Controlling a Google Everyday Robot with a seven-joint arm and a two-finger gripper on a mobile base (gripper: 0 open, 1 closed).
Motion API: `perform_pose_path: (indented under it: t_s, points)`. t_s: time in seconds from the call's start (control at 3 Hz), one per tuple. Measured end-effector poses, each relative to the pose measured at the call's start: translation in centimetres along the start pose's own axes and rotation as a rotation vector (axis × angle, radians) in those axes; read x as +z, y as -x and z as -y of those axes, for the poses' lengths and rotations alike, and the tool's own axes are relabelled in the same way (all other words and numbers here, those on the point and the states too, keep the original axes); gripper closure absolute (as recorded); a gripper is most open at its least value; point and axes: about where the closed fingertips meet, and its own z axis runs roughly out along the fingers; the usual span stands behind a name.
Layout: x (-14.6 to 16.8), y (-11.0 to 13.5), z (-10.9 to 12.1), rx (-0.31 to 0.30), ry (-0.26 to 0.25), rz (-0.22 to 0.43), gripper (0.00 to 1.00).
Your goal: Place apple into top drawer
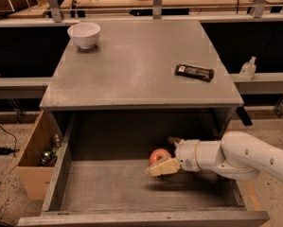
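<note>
The red-orange apple [158, 155] lies inside the open top drawer [131, 188], right of its middle, low over the grey floor. My gripper [161, 154] reaches in from the right on the white arm [245, 157]. Its two tan fingers stand on either side of the apple. The near finger [163, 167] lies against the apple's front. The far finger [172, 140] stands a little apart behind it. The jaws look open around the apple.
On the grey cabinet top [131, 74] stand a white bowl [84, 34] at the back left and a dark snack bar [194, 72] at the right. A tan cardboard box [34, 162] with clutter stands left of the drawer. A small bottle [248, 69] sits on the right shelf.
</note>
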Motion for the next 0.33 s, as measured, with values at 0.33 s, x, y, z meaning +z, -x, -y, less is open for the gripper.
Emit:
perform_pose_path:
  t_s: [0.33]
  points:
    - [0.01,0.00,0.00,0.000,0.000,0.000,0.00]
